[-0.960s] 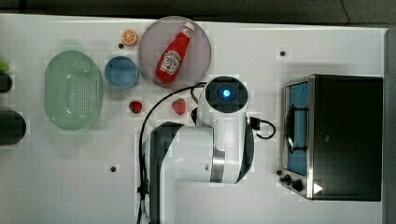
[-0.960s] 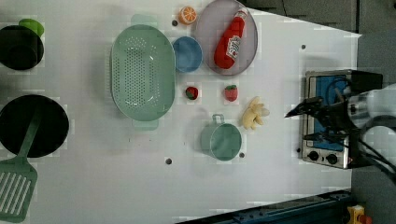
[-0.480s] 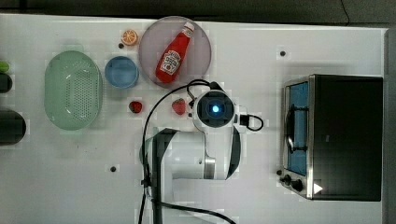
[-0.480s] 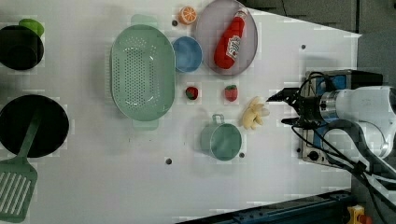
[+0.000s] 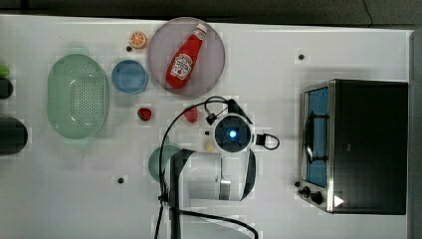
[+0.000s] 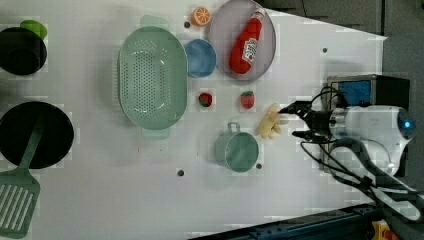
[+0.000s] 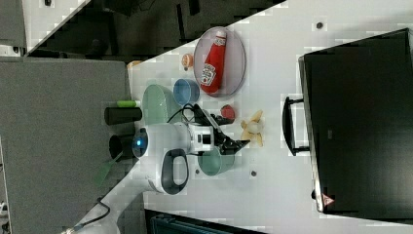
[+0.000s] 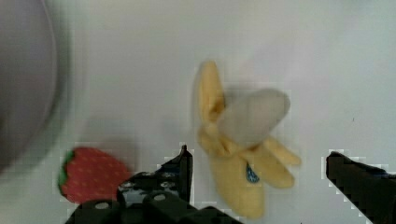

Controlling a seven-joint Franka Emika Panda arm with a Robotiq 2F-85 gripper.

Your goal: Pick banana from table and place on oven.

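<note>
Lying on the table (image 6: 300, 200), the banana (image 6: 270, 121) is framed by the gripper (image 6: 291, 121). Its jaws are spread wide, nothing held. The oven (image 5: 370, 144) is seen well apart.

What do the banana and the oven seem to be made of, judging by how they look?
The banana looks like a soft toy, perhaps plush or foam: matte yellow peel flaps, a dull pale core and a small blue sticker, with no gloss. The oven looks like metal: a matte black top, a silvery steel front frame, a bluish glass door and dark knobs, probably plastic.
</note>
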